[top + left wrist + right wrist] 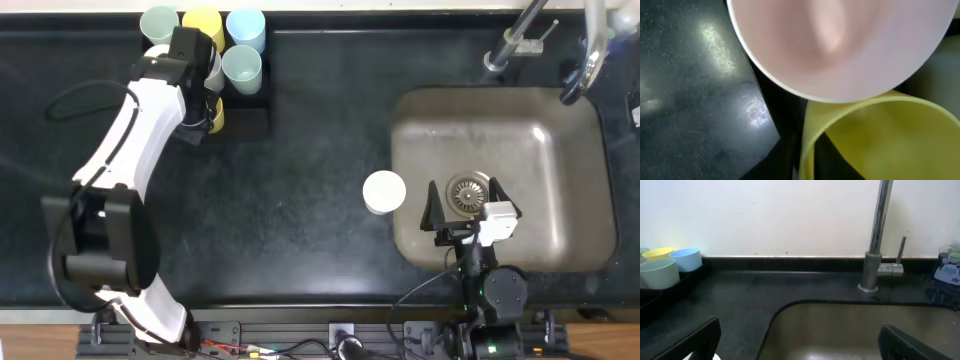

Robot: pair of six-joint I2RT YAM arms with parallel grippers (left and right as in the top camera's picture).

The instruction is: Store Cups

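Observation:
My left gripper [207, 100] is at the black cup rack [255, 110] at the counter's back left, shut on the rim of a yellow cup [880, 140] that sits low over the rack. Close beside it stands a pale pink cup [840, 45]. The rack also holds a pale green cup [158, 20], another yellow cup [203, 20], a light blue cup [246, 25] and a mint cup [241, 68]. A white cup [384, 192] stands on the counter by the sink's left rim. My right gripper [465, 200] hangs open over the sink, holding nothing.
The steel sink [560, 150] takes up the right side, with its drain [468, 190] under my right gripper. A tap [875, 245] rises behind it, and a soap bottle [947, 265] stands at the far right. The dark counter [300, 200] lies between rack and sink.

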